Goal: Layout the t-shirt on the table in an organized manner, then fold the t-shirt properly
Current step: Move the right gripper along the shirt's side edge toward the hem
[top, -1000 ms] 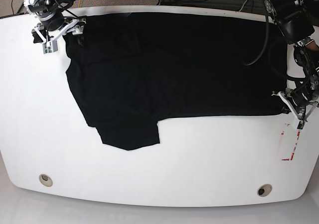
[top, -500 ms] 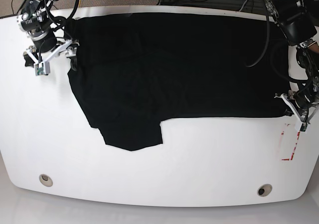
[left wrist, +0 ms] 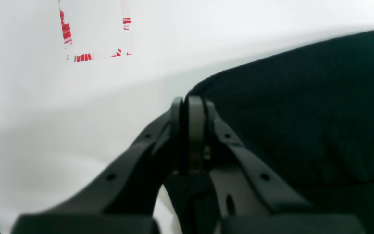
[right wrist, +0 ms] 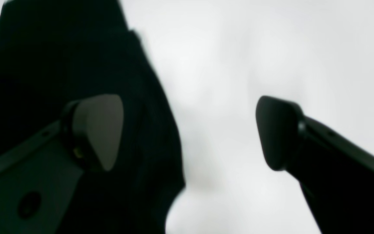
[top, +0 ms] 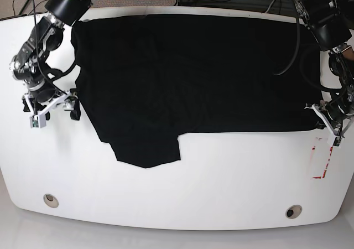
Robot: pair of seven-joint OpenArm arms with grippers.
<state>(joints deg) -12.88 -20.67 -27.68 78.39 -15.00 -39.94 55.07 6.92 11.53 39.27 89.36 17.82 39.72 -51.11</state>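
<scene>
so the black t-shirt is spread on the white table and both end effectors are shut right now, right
Not quite. Only the left end effector is shut, at the black t-shirt corner. The right end effector stands wide open, as the right wrist view shows. The shirt is indeed spread on the white table.

no readable text or numbers anywhere, only a broken red rectangle outline (left wrist: 94, 35) on the white bench (top: 221, 177), upper left of left wrist view
</scene>
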